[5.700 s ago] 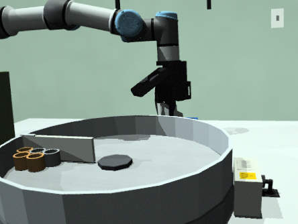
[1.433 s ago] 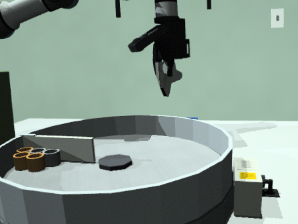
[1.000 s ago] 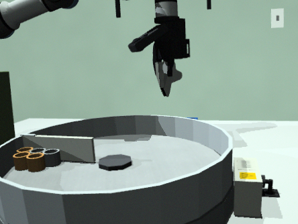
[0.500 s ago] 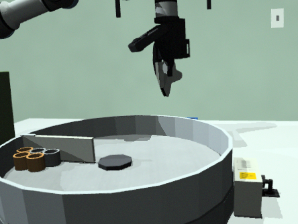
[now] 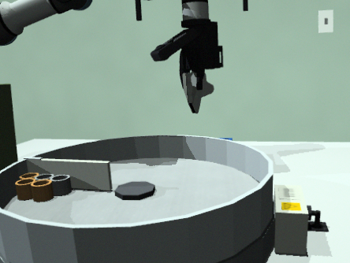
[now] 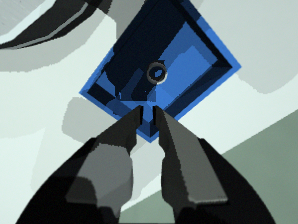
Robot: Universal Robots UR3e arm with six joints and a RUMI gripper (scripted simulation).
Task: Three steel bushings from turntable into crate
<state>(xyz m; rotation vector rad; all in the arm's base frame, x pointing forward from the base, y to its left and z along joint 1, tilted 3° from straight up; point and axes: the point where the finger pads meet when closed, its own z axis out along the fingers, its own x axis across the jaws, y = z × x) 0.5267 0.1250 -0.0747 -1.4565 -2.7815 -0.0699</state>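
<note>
The grey turntable [image 5: 134,197] holds a cluster of bushings at its left. Two steel ones [image 5: 61,184] [image 5: 44,177] stand beside three orange-brown ones [image 5: 42,190]. My gripper [image 5: 195,106] hangs high above the turntable's far rim. In the wrist view its fingers are shut with only a thin slit between them and nothing in it. Below it in the wrist view is the blue crate [image 6: 160,70], with one steel bushing [image 6: 157,73] lying on its floor. Only a sliver of the crate [image 5: 225,138] shows behind the rim in the exterior view.
An upright grey divider wall [image 5: 75,173] stands on the turntable behind the bushings. A dark octagonal hub [image 5: 135,190] sits at its centre. A grey box with a yellow label [image 5: 291,218] stands to the right of the turntable. A dark panel [image 5: 7,122] is at the far left.
</note>
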